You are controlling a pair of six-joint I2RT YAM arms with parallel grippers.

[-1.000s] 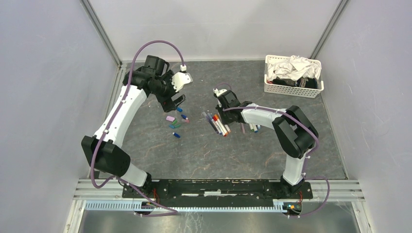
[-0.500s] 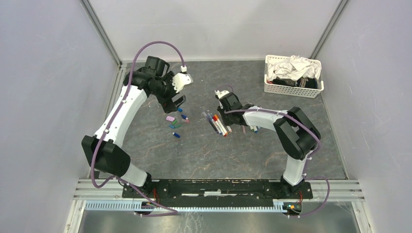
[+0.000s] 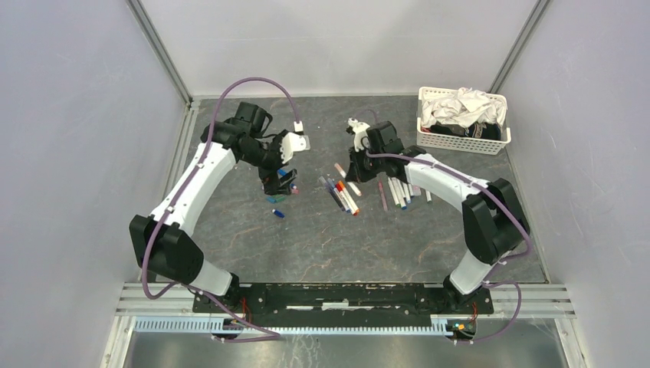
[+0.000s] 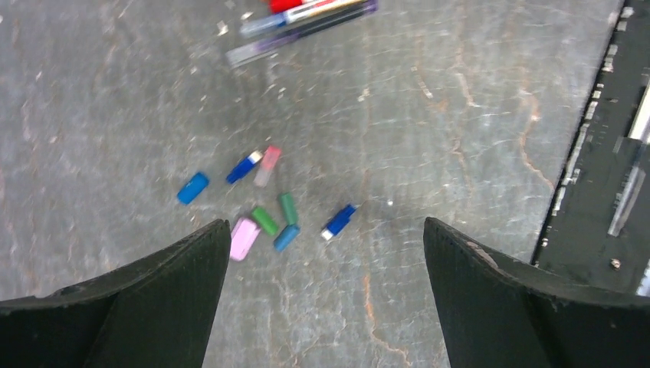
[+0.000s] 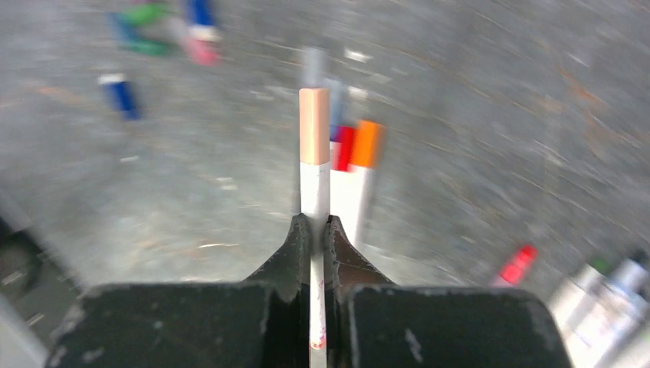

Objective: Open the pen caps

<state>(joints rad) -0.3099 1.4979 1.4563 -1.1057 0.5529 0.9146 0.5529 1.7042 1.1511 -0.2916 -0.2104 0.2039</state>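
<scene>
Right gripper (image 5: 314, 228) — now around peach-capped pen (image 5: 314, 165)

Your right gripper (image 5: 314, 228) is pinched tight on a white pen (image 5: 314, 188), its peach cap (image 5: 314, 126) on the barrel and pointing away from you. Just beyond it, on the grey table (image 5: 490, 115), you see blurred pens (image 5: 360, 165) with red and orange ends. Small loose caps (image 5: 120, 93) lie upper left, and a red-tipped pen (image 5: 516, 265) lies lower right.

Likely a lab: metal-framed enclosure (image 3: 159, 54)
</scene>
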